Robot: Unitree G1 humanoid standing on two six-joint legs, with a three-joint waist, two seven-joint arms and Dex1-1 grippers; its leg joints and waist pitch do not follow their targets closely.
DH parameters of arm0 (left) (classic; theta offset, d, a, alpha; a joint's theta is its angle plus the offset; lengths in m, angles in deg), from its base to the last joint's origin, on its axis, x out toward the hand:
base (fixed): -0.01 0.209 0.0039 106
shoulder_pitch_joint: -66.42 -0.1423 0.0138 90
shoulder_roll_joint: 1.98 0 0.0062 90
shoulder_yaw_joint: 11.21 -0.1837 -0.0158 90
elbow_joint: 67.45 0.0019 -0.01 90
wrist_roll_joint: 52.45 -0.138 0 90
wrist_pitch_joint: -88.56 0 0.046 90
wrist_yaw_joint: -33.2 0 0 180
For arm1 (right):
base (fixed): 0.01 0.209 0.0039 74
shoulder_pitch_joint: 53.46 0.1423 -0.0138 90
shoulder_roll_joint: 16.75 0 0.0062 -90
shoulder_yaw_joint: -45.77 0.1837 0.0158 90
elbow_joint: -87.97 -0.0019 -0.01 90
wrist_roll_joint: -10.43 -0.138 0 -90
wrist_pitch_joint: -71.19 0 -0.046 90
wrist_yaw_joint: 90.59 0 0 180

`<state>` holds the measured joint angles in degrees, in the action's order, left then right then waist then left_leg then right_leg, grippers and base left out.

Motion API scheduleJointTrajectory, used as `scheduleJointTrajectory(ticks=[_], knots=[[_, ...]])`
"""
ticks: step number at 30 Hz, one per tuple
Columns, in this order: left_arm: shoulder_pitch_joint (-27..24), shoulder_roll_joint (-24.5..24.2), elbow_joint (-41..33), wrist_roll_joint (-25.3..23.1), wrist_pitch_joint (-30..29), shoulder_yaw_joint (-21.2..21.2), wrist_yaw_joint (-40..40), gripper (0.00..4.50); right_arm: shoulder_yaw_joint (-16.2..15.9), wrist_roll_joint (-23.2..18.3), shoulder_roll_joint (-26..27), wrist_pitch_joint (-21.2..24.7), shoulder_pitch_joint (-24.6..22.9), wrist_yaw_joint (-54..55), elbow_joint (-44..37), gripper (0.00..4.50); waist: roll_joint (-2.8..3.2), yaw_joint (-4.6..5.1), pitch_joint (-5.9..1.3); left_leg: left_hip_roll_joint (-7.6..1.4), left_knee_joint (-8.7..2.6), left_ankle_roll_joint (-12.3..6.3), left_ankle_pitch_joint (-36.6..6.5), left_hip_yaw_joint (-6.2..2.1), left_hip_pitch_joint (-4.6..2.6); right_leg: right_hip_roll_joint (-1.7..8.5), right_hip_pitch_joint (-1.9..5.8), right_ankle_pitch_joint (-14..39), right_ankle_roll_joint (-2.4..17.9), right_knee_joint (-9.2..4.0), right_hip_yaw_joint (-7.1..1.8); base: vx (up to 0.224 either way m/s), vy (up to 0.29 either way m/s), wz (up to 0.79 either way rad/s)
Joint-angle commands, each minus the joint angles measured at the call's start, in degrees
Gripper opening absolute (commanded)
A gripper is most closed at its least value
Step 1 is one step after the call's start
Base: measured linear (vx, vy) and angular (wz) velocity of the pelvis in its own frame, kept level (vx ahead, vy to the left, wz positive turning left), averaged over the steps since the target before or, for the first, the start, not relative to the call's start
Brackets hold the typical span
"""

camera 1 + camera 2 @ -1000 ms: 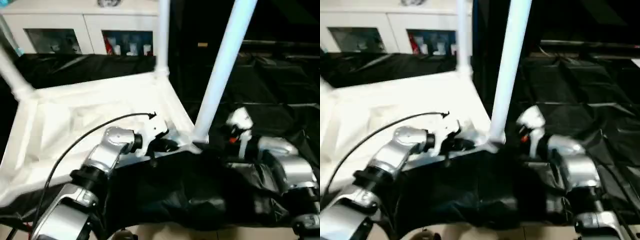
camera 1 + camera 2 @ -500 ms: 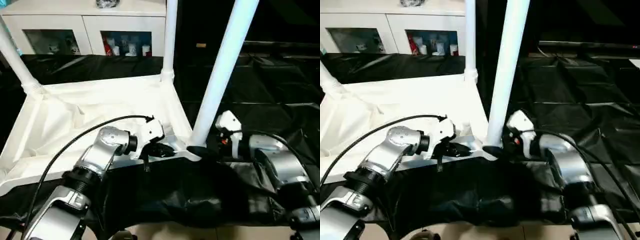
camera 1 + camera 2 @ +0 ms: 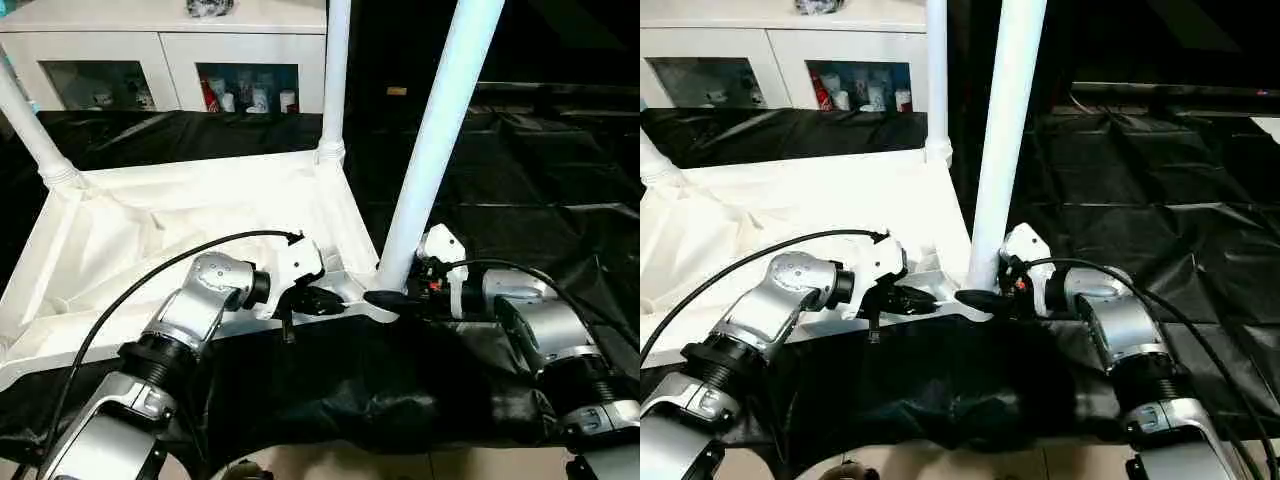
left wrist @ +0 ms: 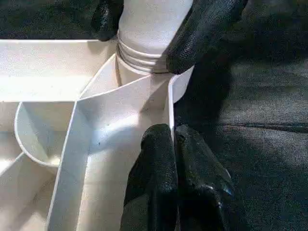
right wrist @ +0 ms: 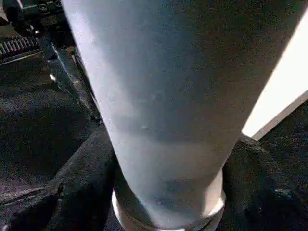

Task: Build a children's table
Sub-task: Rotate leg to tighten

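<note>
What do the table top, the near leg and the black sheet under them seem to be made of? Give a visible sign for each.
Table top: probably moulded white plastic, with thin ribs underneath.
Near leg: smooth white tube, likely plastic, faint sheen.
Black sheet: thin film, maybe plastic, creased and glossy.

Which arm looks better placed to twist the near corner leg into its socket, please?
Probably the right: the right gripper already straddles the near leg at its base, fingers on both sides. The left gripper is shut on the table top's rim, steadying it.
</note>
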<state>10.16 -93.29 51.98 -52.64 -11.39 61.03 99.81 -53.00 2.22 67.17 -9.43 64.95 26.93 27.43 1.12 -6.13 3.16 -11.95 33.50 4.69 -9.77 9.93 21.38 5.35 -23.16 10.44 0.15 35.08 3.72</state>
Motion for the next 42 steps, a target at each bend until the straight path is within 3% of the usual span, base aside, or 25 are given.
scheduleJointTrajectory(ticks=[1,5,6,7,10,14,17,18,19,23,25,30,34,36,42], knots=[[0.4,1.0,-1.1,0.6,-0.7,0.6,-1.4,0.0,0.3,0.1,1.3,0.1,0.2,2.1,0.9,2.76,-0.52,0.11,-4.02,-0.92,-3.68,-2.65,-11.7,0.2,-0.52,2.46,3.05,9.7,13.7,-3.98,-1.98,0.0,0.0,0.0],[2.3,3.5,1.1,0.8,-2.8,2.7,-6.9,0.0,2.3,1.1,5.4,0.3,1.0,12.0,5.4,2.69,-0.41,0.62,-3.94,-0.8,-3.82,-1.68,-12.9,0.14,-0.57,2.54,2.83,12.6,13.1,-4.24,-1.99,0.0,0.0,0.0],[4.5,5.9,4.3,-0.1,-3.2,4.0,-12.9,0.0,4.6,1.8,9.6,0.9,2.6,22.6,9.9,2.67,-0.33,0.85,-3.83,-0.74,-3.98,-1.16,-13.6,0.0,-0.54,2.53,2.93,14.2,12.6,-4.42,-1.91,0.0,0.0,0.0],[5.6,7.2,6.0,-0.6,-3.3,4.7,-16.4,0.0,5.7,1.9,11.6,1.1,3.3,27.4,11.9,2.67,0.06,1.38,-3.67,-0.59,-4.07,-0.14,-14.7,0.04,-0.71,2.46,2.48,16.1,12.2,-4.67,-1.99,0.0,0.0,0.0],[7.6,9.5,8.8,-0.9,-3.8,6.3,-22.7,0.0,7.7,1.5,15.3,1.4,4.8,35.4,15.1,2.66,-0.23,1.57,-3.82,-0.57,-4.16,0.79,-15.8,-0.18,-0.92,2.61,2.67,19.2,10.3,-5.14,-1.89,0.0,0.0,0.0],[9.5,11.9,11.2,-1.0,-3.2,7.3,-28.1,0.0,8.7,1.6,19.9,0.4,7.0,42.8,18.5,2.65,-0.05,1.63,-4.12,-0.45,-4.07,0.34,-13.5,-0.11,-0.63,2.36,2.75,13.9,11.1,-4.7,-1.91,0.0,0.0,0.0],[9.5,12.7,11.3,-1.6,-1.0,6.2,-26.6,0.0,6.0,3.9,23.2,-3.4,8.0,42.2,19.1,2.65,-0.05,1.58,-4.27,-0.48,-3.91,-0.57,-11.6,-0.07,-0.34,2.35,3.01,8.8,12.2,-4.18,-1.9,0.0,0.0,0.0],[9.3,12.6,11.3,-1.7,-0.4,5.7,-25.7,0.0,5.3,4.2,23.5,-4.6,8.0,39.7,18.9,3.21,-0.3,1.59,-4.31,-0.48,-3.82,-1.19,-11.0,0.05,-0.4,2.27,3.1,6.5,12.9,-4.01,-1.91,0.0,0.0,0.0],[9.3,12.6,11.4,-1.8,-0.1,5.6,-25.5,0.0,5.1,4.2,23.6,-5.0,8.1,39.1,19.0,3.21,-0.2,1.52,-4.35,-0.48,-3.77,-1.43,-10.8,0.02,-0.36,2.35,3.18,6.0,13.1,-3.88,-1.91,0.0,0.0,0.0],[6.7,10.2,8.8,-1.0,1.7,3.9,-19.2,0.0,4.2,2.4,21.4,-4.8,7.5,30.6,16.6,3.41,-0.4,1.83,-4.21,-0.48,-3.79,-2.74,-10.9,0.08,-0.2,2.42,3.4,5.6,13.8,-3.87,-1.95,0.0,0.0,0.0],[5.6,9.0,7.4,-0.6,1.7,3.2,-16.6,0.0,2.7,2.9,19.1,-5.0,7.2,26.6,15.5,3.8,-0.32,2.06,-4.12,-0.63,-3.82,-3.21,-11.5,0.05,-0.24,2.42,3.48,6.2,14.1,-3.93,-1.89,0.0,0.0,0.0],[3.4,6.1,4.5,0.6,2.1,2.0,-10.1,0.0,0.1,4.5,12.9,-5.8,6.0,17.0,12.4,3.84,-0.34,2.16,-3.9,-0.82,-3.95,-2.62,-13.7,0.15,-0.46,2.45,3.18,10.1,14.1,-4.27,-2.03,0.0,0.0,0.0],[2.4,4.3,2.9,1.2,2.5,1.2,-6.0,0.0,-0.4,3.8,9.7,-5.5,5.3,10.8,10.4,3.84,-0.28,1.46,-3.95,-1.07,-3.83,-3.12,-13.1,0.22,-0.53,2.39,3.14,8.8,14.4,-4.04,-2.07,0.0,0.0,0.0],[1.1,1.9,0.6,1.9,2.5,0.6,-1.0,0.0,-1.1,2.4,5.8,-5.2,4.0,2.2,7.1,3.84,-0.37,1.01,-3.98,-1.15,-3.8,-3.57,-12.7,0.29,-0.56,2.29,3.12,7.6,14.5,-3.87,-2.04,0.0,0.0,0.0],[0.2,0.3,-0.7,2.5,2.4,0.3,2.1,0.0,-2.0,0.6,3.5,-3.7,3.1,-3.3,5.2,3.84,-0.33,0.58,-3.94,-1.2,-3.85,-3.29,-13.2,0.27,-0.65,2.41,2.97,8.9,15.0,-3.9,-2.0,0.0,0.0,0.0]])
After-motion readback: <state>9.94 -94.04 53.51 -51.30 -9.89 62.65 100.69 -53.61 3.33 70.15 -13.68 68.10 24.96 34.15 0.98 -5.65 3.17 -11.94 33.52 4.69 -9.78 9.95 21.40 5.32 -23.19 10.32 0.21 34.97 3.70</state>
